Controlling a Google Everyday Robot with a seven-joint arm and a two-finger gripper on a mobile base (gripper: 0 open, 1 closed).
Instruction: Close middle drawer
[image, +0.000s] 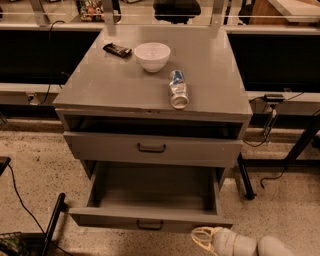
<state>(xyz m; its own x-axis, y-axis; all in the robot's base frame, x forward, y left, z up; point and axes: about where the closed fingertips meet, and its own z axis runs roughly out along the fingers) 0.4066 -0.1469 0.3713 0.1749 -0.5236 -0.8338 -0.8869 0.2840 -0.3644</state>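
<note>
Camera view: a grey metal cabinet (80, 102) stands on a speckled floor. On its worktop are a white bowl (152, 56), a dark wrapped bar (117, 49) to the bowl's left, and a crushed can (178, 89) lying on its side nearer the front. The can has a blue and white label, and the bar's wrapper has print too, but both are too blurred to read.

The pale arm (260, 246) comes in low from the right along the bottom edge, roughly level and pointing left. Its claw (204, 239) sits near the floor, just in front of the right end of the middle drawer's front panel. Whether the claw is open or closed I cannot tell.

The middle drawer (150, 219) is pulled far out toward the near side. Its long tray runs near to far, and its low front panel and small dark handle face near. Above it, the taller top drawer (151, 148) is open only a little.
</note>
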